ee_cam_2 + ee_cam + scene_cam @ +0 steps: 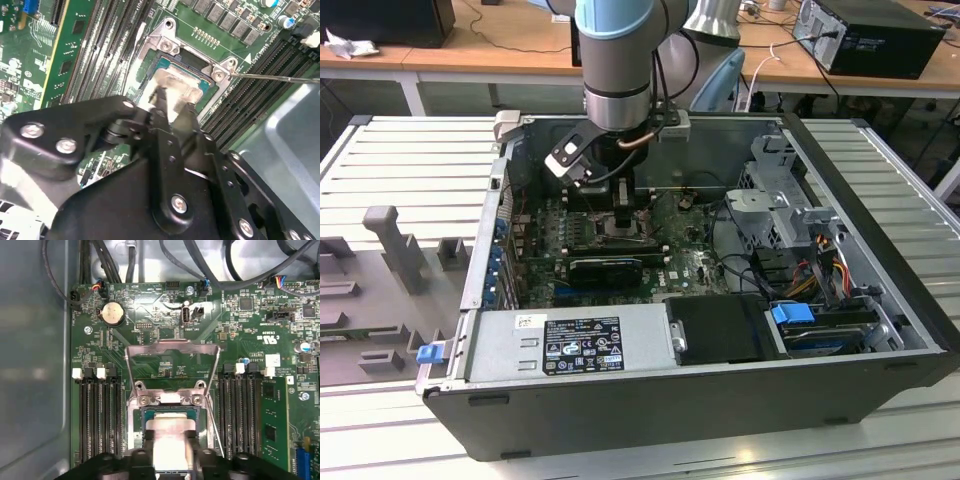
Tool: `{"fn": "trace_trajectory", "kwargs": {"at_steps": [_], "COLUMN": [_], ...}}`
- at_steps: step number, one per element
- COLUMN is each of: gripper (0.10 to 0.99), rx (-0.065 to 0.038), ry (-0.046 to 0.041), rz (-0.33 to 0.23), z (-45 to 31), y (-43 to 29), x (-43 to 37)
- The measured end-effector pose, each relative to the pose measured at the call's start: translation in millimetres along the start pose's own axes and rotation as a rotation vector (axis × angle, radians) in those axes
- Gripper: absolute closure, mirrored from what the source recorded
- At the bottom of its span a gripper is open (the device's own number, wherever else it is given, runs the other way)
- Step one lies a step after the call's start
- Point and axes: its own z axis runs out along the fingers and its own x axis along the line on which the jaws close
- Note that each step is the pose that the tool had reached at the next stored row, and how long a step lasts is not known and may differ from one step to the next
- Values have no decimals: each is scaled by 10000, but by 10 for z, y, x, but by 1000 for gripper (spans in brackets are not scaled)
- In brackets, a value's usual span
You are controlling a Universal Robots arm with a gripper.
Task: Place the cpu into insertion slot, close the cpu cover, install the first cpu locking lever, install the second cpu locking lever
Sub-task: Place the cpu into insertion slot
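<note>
In both wrist views my gripper (174,102) (171,456) is still open and closing on the cpu (175,82) (170,432), a pale silver square chip. The chip sits right over the insertion slot (200,75) (170,412), whose dark frame shows around it; I cannot tell whether it is seated. The cpu cover (172,345) is swung open behind the slot, a thin silver frame with a large window. A thin wire locking lever (275,77) sticks out to one side of the socket. In the exterior view the gripper (620,205) reaches down into the open computer case.
Long black memory slots (97,415) (245,410) flank the socket on both sides. A green card (272,430), a coin battery (113,314) and cables (235,270) lie around it. The power supply (575,345), drive cage (785,210) and case walls (490,230) hem in the board.
</note>
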Motion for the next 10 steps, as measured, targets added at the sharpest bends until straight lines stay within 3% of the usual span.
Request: {"fn": "trace_trajectory", "kwargs": {"at_steps": [2,10], "gripper": [980,980], "rx": [1,0], "ry": [-2,-1], "rz": [1,1], "z": [-25,-103], "y": [2,8], "x": [-20,-19]}}
